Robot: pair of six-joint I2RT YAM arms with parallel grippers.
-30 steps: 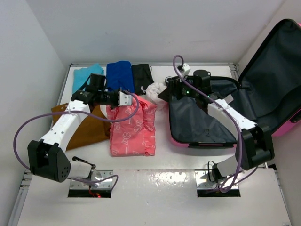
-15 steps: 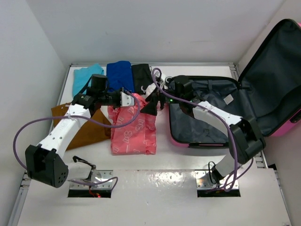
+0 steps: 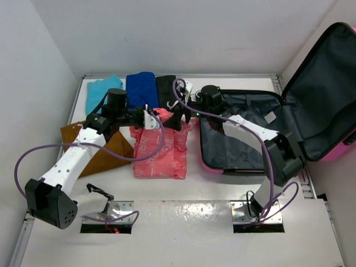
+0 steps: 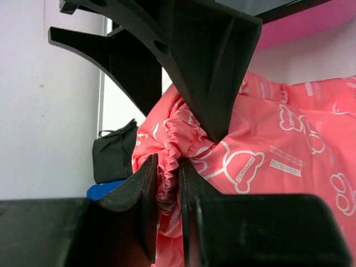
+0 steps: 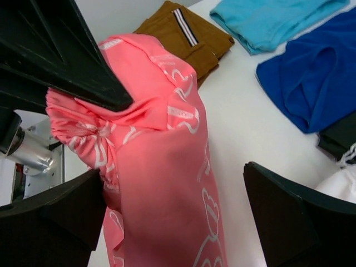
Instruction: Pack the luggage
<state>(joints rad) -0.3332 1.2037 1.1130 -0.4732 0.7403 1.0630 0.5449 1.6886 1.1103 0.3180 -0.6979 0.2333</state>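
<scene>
Swung from luggage (image 3: 317,94), right jaws gape at pink garment (image 3: 161,156); left jaws clamp it.

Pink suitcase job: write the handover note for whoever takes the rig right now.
Left hand: shut on the gathered edge of the coral-pink printed fabric garment, holding that end raised.
Right hand: open at the raised end, gripping nothing.
Bright pink hard-shell suitcase: open on the right, no clothes visible inside.
Done: nothing packed.
Left: this garment, then brown folded trousers, turquoise top, blue top, black garment.
</scene>
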